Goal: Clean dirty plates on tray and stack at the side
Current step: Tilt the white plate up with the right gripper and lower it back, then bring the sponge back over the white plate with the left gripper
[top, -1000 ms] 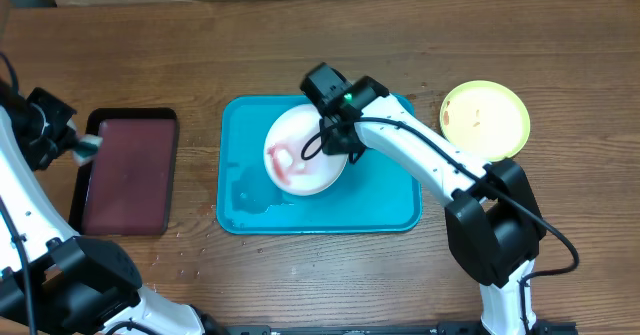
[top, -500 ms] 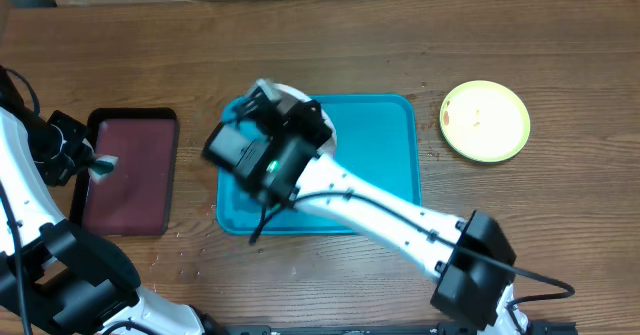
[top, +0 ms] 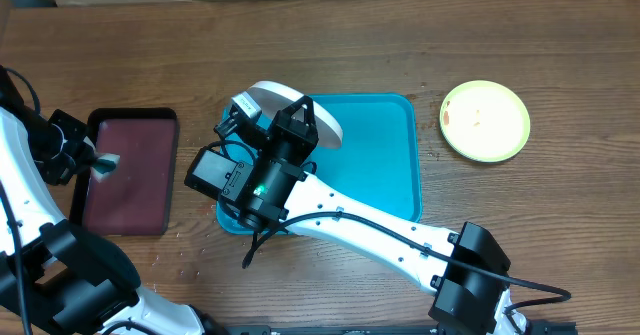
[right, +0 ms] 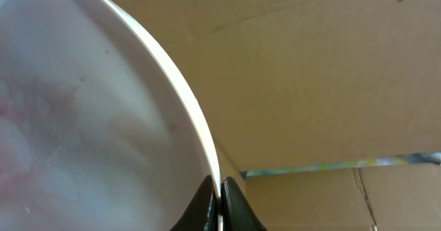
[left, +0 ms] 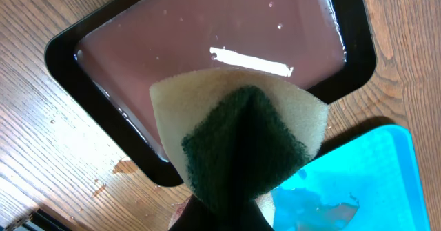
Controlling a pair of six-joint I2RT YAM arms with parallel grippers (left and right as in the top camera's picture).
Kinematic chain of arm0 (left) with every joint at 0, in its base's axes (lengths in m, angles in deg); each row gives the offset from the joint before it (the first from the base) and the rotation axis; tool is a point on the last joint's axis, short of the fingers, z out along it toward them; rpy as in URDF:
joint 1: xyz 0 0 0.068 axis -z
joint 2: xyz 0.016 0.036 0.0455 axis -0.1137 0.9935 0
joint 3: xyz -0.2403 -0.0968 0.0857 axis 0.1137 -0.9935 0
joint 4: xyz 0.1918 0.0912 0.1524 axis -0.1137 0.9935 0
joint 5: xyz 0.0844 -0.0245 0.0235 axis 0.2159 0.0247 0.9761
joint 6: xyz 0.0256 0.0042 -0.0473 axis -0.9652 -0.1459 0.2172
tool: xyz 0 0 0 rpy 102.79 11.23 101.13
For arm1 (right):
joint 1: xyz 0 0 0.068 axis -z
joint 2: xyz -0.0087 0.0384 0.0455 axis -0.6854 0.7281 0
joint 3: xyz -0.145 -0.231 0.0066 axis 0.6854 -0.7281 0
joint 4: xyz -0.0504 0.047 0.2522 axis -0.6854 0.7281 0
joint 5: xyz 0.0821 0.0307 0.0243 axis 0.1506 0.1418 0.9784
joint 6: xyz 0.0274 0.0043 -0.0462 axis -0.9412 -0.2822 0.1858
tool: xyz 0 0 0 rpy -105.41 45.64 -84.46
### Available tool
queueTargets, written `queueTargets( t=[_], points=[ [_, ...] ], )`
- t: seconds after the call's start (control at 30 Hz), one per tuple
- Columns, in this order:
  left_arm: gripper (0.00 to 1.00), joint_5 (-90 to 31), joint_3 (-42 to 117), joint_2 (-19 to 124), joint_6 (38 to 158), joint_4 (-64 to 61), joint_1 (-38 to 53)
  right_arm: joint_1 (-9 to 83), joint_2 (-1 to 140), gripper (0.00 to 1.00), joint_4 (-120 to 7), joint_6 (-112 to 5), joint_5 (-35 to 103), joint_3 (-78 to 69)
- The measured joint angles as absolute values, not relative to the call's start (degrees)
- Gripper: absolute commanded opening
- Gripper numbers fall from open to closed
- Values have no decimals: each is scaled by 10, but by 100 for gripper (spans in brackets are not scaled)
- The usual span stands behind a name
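risk, slip: the white plate (right: 83, 121) is clamped only at its thin rim and is lifted and tilted; a jolt or a hard press from the sponge (left: 241, 141) could twist it out of the grip.
risk, drip: pink smear (right: 41, 100) and wetness are seen on the plate face; with the plate tilted over the tray's far-left corner, run-off could be thrown onto the desk (top: 400, 35) rather than into the tray.
risk, collision: the right arm is stretched across the teal tray (top: 380, 155) toward the left arm; if the sponge is brought in, the arms could be knocked together.
risk, spill: the maroon tray (left: 207, 24) is filled nearly to its rim; a careless dip could slop liquid out. Drops are already seen on the wood beside it.
right pincer (right: 219, 196): closed tight on the white plate's rim.
left pincer (left: 219, 214): closed on the sponge, held over the maroon tray, green side facing the camera.
white plate, place: in the air above the teal tray's far-left corner, middle of the desk.
yellow-green plate (top: 485, 121): set flat on the desk, toward the right edge, well apart from the teal tray; faint marks on its face, too small to be judged.
light blue plate: not seen in any view.
teal tray, contents: no plate is seen lying in it; water film and droplets only, part hidden by the arm.
maroon tray, contents: liquid only, glare on its surface; placed near the left edge of the desk.
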State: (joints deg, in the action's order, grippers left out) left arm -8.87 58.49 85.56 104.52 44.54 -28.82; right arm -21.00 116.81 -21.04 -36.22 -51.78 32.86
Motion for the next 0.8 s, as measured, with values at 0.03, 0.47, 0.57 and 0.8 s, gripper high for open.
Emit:
queueTargets(
  t=[0.03, 0.47, 0.57, 0.8],
  points=[
    [4, -89, 585, 856, 1045, 445, -288, -210, 1168, 4, -210, -361, -520, 329],
    [4, -182, 585, 856, 987, 432, -287, -124, 1168, 4, -203, -460, -146, 329],
    [4, -233, 585, 856, 949, 428, -280, -31, 1168, 4, -215, -501, 23, 314],
    [4, -351, 585, 856, 854, 424, -203, 133, 1168, 4, -268, -538, 274, 207]
  ],
)
